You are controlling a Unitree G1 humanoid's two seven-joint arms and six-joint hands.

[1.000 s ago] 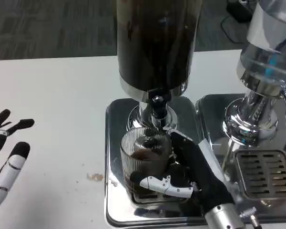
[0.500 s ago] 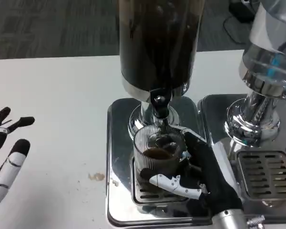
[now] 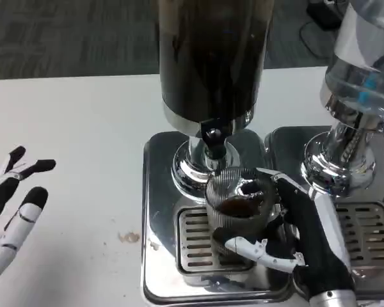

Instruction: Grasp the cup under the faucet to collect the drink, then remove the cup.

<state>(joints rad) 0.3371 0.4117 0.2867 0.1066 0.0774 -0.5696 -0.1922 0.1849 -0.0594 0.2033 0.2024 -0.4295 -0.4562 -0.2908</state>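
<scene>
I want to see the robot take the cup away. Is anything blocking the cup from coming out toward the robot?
Nothing visible does. The right hand already holds the cup over the drip tray, beside the faucet. Toward the robot there is only the tray's edge.

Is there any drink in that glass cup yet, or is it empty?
Partly filled: dark liquid shows inside the ribbed glass cup, below its rim, while the right robot hand grips it.

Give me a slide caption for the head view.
Right hand holds ribbed cup of dark drink near the faucet.
</scene>
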